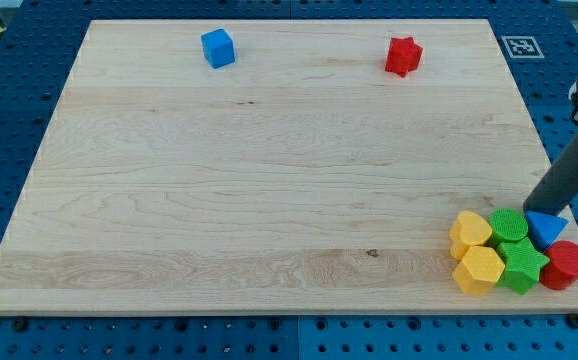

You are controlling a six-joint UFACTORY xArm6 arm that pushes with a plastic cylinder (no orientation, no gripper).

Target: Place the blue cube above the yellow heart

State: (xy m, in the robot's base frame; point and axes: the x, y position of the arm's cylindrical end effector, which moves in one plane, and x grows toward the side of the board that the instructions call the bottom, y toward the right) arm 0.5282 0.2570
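The blue cube (218, 48) sits near the view's top, left of centre, on the wooden board (269, 170). The yellow heart (469, 231) lies at the view's bottom right, at the left of a tight cluster of blocks. My tip (535, 209) is at the lower end of the dark rod, at the board's right edge, touching or just above the blue triangle (546, 228). The tip is far from the blue cube and a little to the right of the yellow heart.
The cluster also holds a yellow hexagon (478, 270), a green round block (509, 224), a green star (522, 264) and a red cylinder (566, 265). A red star (403, 56) sits near the view's top right. A marker tag (520, 46) lies off the board's top right corner.
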